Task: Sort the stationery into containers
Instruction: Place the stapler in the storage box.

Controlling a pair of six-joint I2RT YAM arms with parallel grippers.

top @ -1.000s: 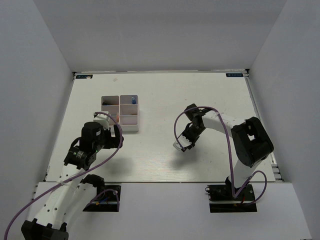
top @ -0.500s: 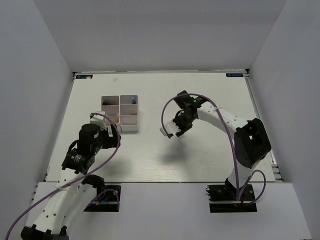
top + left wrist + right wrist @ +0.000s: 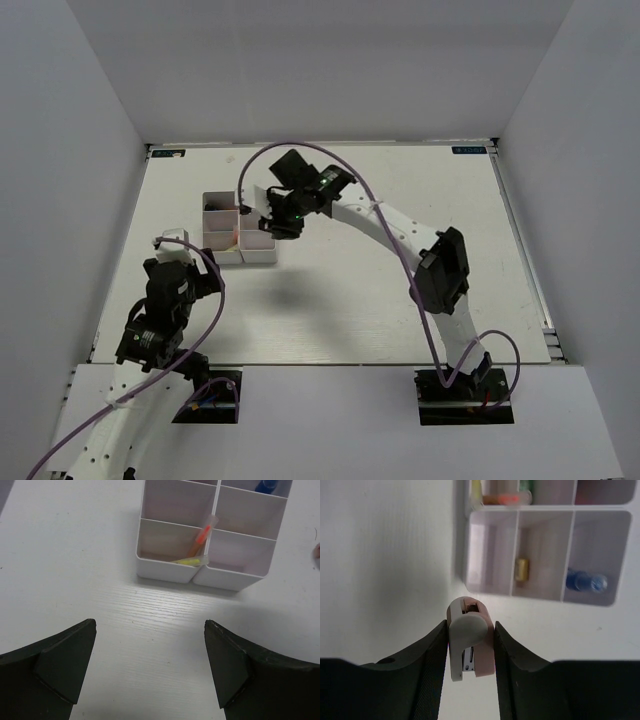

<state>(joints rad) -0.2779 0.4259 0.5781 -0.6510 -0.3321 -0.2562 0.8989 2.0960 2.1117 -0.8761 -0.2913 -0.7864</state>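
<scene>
Now my right pincer [image 3: 470, 626] clamps the small pink and grey stapler [image 3: 469, 647] beside the box [image 3: 545, 508], ready to drop it in, while my left pincer [image 3: 150, 625] hangs wide open, empty.

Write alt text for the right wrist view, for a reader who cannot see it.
The right gripper is shut on a small pink and grey stapler-like item, held over the white table just short of the organizer box. Its compartments hold a small yellowish piece, a blue-capped tube and, farther off, an orange stick.
</scene>
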